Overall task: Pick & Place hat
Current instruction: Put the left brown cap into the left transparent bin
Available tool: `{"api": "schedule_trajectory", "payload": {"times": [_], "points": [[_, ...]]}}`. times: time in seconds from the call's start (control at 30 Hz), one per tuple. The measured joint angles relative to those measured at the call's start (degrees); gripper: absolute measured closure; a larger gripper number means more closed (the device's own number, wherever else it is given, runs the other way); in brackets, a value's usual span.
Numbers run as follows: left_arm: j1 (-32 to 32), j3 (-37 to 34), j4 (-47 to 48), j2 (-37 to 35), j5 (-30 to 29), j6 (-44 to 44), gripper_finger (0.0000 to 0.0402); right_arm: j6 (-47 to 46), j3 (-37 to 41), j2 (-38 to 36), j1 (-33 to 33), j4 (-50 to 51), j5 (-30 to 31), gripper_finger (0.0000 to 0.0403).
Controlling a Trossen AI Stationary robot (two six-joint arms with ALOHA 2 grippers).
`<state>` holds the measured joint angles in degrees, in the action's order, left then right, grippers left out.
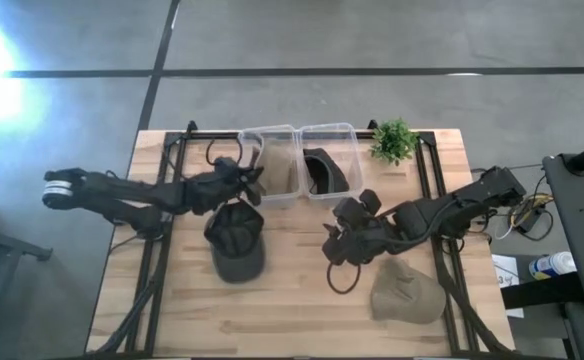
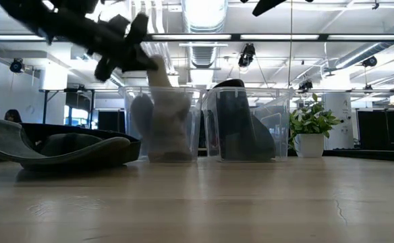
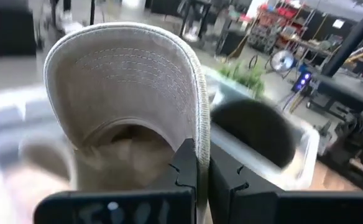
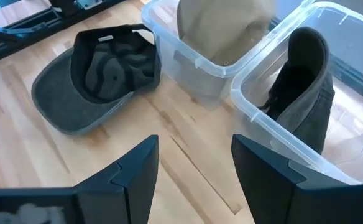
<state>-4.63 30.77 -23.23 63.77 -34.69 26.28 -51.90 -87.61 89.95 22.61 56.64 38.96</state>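
A tan hat [image 1: 278,166] stands in the left clear bin [image 1: 269,134], its brim [image 2: 158,69] rising above the rim. My left gripper [image 1: 252,181] reaches over that bin from the table's left and is shut on the brim. A dark hat [image 1: 322,170] stands in the right clear bin [image 1: 329,129]. Another dark hat [image 1: 235,240] lies crown-down on the table near the left bin. A second tan hat [image 1: 407,296] lies near the table's right front. My right gripper [image 1: 340,247] hovers open at mid-table, over no hat. My left gripper [image 3: 203,155] pinches the tan hat's brim at its side edge [image 3: 198,134] between the two fingers [image 3: 184,169]. It comes slanting down from the table's left. The brim stands upright with its stitched underside toward the wrist camera, and the crown [image 2: 166,128] sits down in the left bin.
A small potted plant [image 1: 393,141] stands at the far edge, right of the bins. Black frame rails [image 1: 169,170] run along both table sides. Bare wood lies between the dark hat on the table and the tan one. In the right wrist view the bins [image 4: 259,62] are just ahead.
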Motion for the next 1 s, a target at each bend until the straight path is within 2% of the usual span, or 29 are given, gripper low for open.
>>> {"api": "schedule_trajectory", "payload": {"times": [0.17, 0.37, 0.47, 0.6, 0.8, 0.9, 1.0], "points": [[1.42, -4.22, -0.19, 0.00, 0.60, 5.47, 0.0389, 0.90, -0.02, -0.21, -0.34, 0.14, -0.02, 0.0202], [0.95, -4.68, 0.58, 0.74, 1.00, 6.26, 0.0388, 1.31, 0.00, -0.21, -1.81, 0.15, -0.44, 0.0202], [0.88, -4.66, 1.36, 1.89, 0.89, 9.54, 0.0379, 1.53, 0.00, -0.21, -2.68, 0.13, -1.93, 0.0202], [0.99, -4.15, 1.81, 2.25, 1.36, 11.97, 0.0340, 1.49, 0.04, -0.21, -3.86, 0.17, -6.41, 0.0202], [1.01, -1.04, 4.63, 1.37, 3.03, 9.26, 0.0263, 0.49, 0.11, -0.23, -3.89, 1.28, -11.29, 0.0202], [1.04, 1.19, 8.84, -0.05, 6.87, 10.87, 0.0236, -1.74, 0.15, -0.23, -3.87, 4.81, -14.45, 0.0202], [1.29, 3.57, 14.86, -2.35, 15.03, 13.63, 0.0224, -4.85, 0.17, -0.28, -3.20, 10.70, -18.04, 0.0202]]}}
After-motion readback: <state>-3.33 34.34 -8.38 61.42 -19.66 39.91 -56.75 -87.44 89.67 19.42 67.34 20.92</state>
